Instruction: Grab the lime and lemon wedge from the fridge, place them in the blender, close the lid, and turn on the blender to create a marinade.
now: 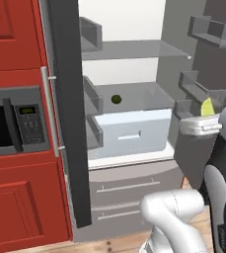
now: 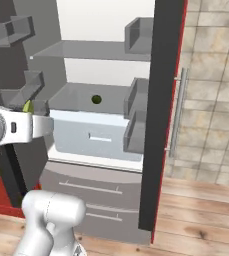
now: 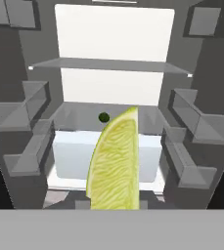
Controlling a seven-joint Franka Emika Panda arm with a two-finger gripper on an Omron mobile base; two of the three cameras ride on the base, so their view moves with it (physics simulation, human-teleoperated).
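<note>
We are holding one small yellow-green crescent-shaped lemon wedge (image 3: pixel 114 163) in our tool (image 3: pixel 114 205), whose jaws are standing partly closed around the wedge's lower end, so that in the hand view the slice is rising upright and close to the camera, its pale ribbed flesh facing us. We judge that we are keeping it pinched low and thin-side-on so it is not slipping while we are carrying it clear of the tall grey fridge (image 1: pixel 134 49) with its black-edged doors. In the left base view the wedge (image 1: pixel 207 106) is showing just above the white hand, out in front of the open fridge rather than on any shelf. One small dark green round lime (image 1: pixel 116 99) is sitting alone on the grey inner shelf directly above the pale blue-white drawer (image 1: pixel 131 131), well apart from the tool, and we reckon it is lying there because it is waiting its turn. We are counting one wedge, one lime, one pale drawer and two open fridge doors, each lined with grey bins. Beside the fridge, one dark microwave (image 1: pixel 16 121) is sitting among the red cabinets (image 1: pixel 11 34).
</note>
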